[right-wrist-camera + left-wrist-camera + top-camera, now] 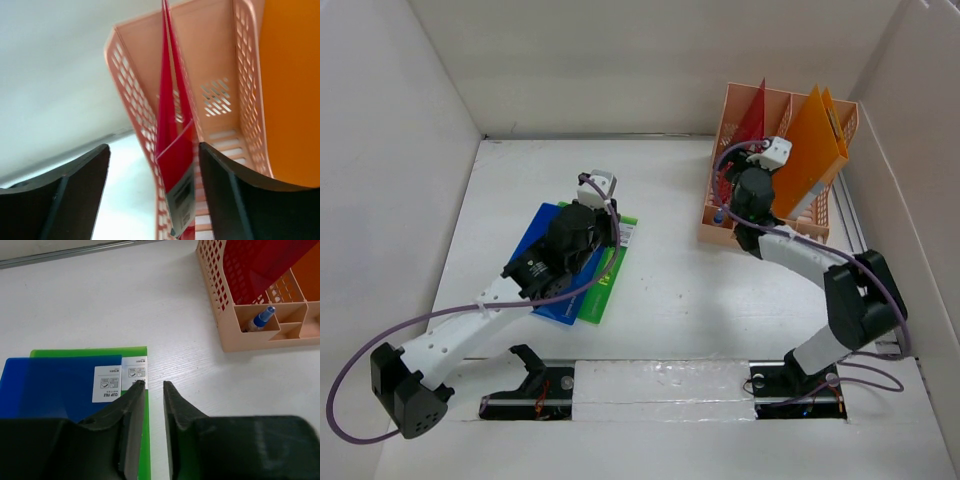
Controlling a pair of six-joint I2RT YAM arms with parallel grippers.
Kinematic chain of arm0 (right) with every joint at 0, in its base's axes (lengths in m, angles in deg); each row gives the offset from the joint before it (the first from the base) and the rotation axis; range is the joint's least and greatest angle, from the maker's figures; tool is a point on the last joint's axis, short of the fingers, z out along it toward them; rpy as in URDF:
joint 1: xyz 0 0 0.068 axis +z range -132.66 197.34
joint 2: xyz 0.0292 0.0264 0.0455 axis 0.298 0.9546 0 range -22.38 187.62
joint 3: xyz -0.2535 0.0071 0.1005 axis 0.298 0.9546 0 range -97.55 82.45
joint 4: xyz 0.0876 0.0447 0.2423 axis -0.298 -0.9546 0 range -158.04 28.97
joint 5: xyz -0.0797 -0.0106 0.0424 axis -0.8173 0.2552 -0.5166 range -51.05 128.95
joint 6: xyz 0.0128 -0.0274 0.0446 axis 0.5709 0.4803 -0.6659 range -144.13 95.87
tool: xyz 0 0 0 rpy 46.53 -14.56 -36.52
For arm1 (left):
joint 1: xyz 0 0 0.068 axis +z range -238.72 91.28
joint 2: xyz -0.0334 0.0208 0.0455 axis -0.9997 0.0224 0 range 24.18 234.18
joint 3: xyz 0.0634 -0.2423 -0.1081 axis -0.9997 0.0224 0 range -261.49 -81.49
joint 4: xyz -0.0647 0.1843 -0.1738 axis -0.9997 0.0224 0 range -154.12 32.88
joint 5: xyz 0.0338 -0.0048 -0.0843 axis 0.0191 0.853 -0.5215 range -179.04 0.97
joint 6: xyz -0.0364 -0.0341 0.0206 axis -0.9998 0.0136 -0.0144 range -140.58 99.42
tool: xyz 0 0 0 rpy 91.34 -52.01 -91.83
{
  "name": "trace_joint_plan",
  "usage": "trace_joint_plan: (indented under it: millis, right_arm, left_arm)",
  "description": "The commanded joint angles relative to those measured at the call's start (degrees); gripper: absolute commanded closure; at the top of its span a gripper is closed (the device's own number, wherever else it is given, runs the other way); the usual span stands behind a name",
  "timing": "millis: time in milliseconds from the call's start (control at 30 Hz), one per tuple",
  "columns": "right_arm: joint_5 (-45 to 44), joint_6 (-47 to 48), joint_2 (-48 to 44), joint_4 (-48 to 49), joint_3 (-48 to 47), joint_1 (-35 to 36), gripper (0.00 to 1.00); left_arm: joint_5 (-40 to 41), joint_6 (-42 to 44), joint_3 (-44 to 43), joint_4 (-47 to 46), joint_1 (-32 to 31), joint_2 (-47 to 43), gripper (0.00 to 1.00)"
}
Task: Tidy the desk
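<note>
The white desk [670, 290] carries a blue folder [535, 235] lying on a green folder [600, 295] at centre left. My left gripper [610, 225] hovers over their far right corner. In the left wrist view its jaws [154, 384] stand a narrow gap apart over the green folder's [90, 352] right edge, beside the blue folder [50, 385], holding nothing. My right gripper [752, 150] is at the peach rack [720, 235] at the back right. It is wide open [154, 147], with a tilted red folder [175, 150] in the rack's left slot showing between its fingers.
An orange folder [810, 150] stands in the rack's right slot and fills the right of the right wrist view [292, 90]. A small blue-capped bottle [261, 320] sits in the rack's [225, 335] front compartment. White walls enclose the desk on three sides.
</note>
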Motion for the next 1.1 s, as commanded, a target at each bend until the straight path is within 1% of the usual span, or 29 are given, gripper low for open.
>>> trace_joint_plan:
  millis: [0,67,100,267,333,433,533,567,633,667,733,767,867,900,933,967,1000,1033,1067]
  right_arm:
    - [4.77,-7.92,-5.52,-8.82,-2.64,-0.82,0.2]
    - [4.77,-9.76,-8.5,-11.38,-3.08,-0.82,0.15]
    - [4.77,-10.38,-9.56,-13.22,-2.91,-0.82,0.14]
    - [5.47,-12.31,-16.59,-15.88,-0.63,-0.29,0.09]
    - [5.47,-12.32,-19.58,-16.06,0.86,0.23,0.09]
    - [6.96,-12.67,-23.79,-15.44,2.97,2.07,0.14]
    - [11.79,-14.6,-25.39,-14.04,5.87,3.57,0.3]
    - [14.58,-14.95,-25.3,-13.77,6.75,4.71,0.37]
    - [16.01,-15.65,-24.08,-12.11,7.63,7.34,0.49]
    - [16.54,-16.0,-21.98,-12.01,7.46,8.4,0.63]
    - [16.19,-16.53,-19.43,-12.63,6.67,10.85,0.82]
    - [17.41,-16.88,-16.63,-12.71,6.23,11.65,0.93]
    - [18.39,-17.41,-12.4,-11.32,4.3,14.55,0.99]
    - [19.52,-17.59,-9.86,-11.05,3.6,15.17,0.98]
    - [20.58,-18.37,-8.44,-10.96,2.2,15.7,0.96]
    - [23.2,-20.03,-6.95,-10.96,1.32,16.49,0.88]
    - [24.7,-20.92,-3.19,-11.04,0.44,16.49,0.8]
    - [25.76,-21.89,-1.33,-11.13,-1.31,17.19,0.7]
    - [27.43,-23.72,0.61,-11.13,-2.2,17.2,0.51]
  left_arm:
    - [3.13,-1.31,0.15,-2.58,-0.01,-0.65,0.8]
    - [4.54,-1.75,0.67,-2.93,-0.01,-0.56,0.72]
    - [5.59,-1.92,0.85,-2.93,-0.01,-0.65,0.7]
    - [8.14,-2.98,0.94,-2.67,-0.01,0.05,0.59]
    - [8.76,-3.15,0.76,-2.06,-0.01,0.84,0.56]
    - [9.11,-3.86,0.5,-2.05,-0.01,1.63,0.52]
    - [9.38,-5.43,-0.11,-1.09,1.31,3.04,0.51]
    - [9.47,-6.05,-0.55,-0.82,1.31,3.13,0.52]
    - [9.82,-6.58,-0.29,-1.78,1.84,2.43,0.53]
    - [9.91,-6.84,0.14,-2.14,2.36,2.17,0.56]
    - [9.56,-8.16,0.5,-2.75,4.03,1.55,0.58]
    - [9.56,-8.51,0.76,-2.67,4.04,1.46,0.6]
    - [10.96,-9.13,0.59,-2.49,4.57,1.64,0.65]
    - [12.44,-9.13,0.5,-2.49,4.57,1.64,0.66]
    - [13.06,-9.13,0.41,-2.49,4.57,1.55,0.7]
    - [13.59,-9.22,0.15,-2.32,4.57,1.55,0.7]
    - [14.12,-9.31,-0.03,-2.23,4.57,1.29,0.71]
    - [14.3,-9.39,0.06,-2.32,4.57,0.85,0.71]
    - [14.39,-9.31,0.32,-2.58,4.57,0.5,0.72]
